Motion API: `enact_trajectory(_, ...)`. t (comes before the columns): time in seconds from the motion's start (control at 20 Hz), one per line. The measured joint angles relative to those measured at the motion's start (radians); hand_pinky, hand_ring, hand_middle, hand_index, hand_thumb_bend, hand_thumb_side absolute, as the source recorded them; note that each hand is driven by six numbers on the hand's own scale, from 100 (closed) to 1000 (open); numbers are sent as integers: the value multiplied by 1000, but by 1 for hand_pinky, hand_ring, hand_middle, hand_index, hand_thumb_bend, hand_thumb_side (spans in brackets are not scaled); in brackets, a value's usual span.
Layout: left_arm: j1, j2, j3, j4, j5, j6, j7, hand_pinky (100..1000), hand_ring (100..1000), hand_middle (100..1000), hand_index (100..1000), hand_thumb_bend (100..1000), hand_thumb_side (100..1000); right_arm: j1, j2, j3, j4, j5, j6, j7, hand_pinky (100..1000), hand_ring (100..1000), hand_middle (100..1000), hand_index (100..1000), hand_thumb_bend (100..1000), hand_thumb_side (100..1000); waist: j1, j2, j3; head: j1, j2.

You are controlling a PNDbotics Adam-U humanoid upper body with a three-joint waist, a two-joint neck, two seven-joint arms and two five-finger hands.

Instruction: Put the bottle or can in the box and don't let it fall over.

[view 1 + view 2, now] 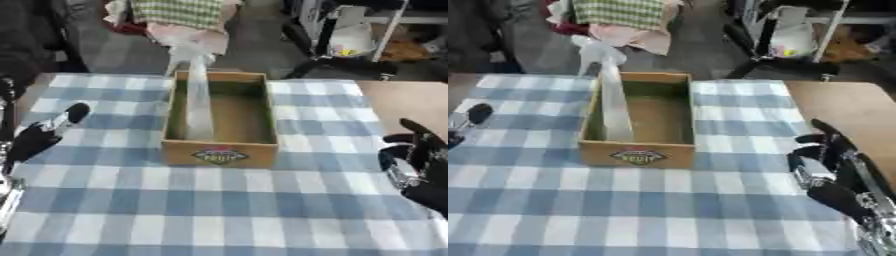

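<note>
A tall clear plastic bottle (199, 97) stands upright inside the open brown cardboard box (220, 152), against its left wall (a label marks the near side). Both sit on the blue-and-white checked table (219, 210). The left robot hand (44, 132) and right robot hand (824, 167) rest open, holding nothing.

One box (220, 145), one clear bottle (199, 100), two hands (44, 132) (824, 165)

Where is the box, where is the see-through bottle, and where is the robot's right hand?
box (220, 155), left eye view, on its front wall by the label.
bottle (199, 107), left eye view, on its clear body inside the box.
right hand (820, 162), right eye view, on the palm.
</note>
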Motion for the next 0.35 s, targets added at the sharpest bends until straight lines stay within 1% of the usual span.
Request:
enact_trajectory(0.05,13,-20,14,-8,-10,-1,14,956,882,803,898,883,576,2,0,0,0,0,0,0,814,685,714,957,227,185,0,-1,2,-2,0)
enact_trajectory(0.15,29,-56,35,-14,-24,-3,34,952,879,808,898,875,581,4,1,0,0,0,-1,-1,814,685,714,957,227,186,-1,-3,4,-5,0)
enact_trajectory(0.35,52,-120,72,-11,-33,-9,53,950,874,814,894,872,582,11,5,-5,0,0,-2,-1,814,685,714,957,227,186,-7,-16,12,-7,1)
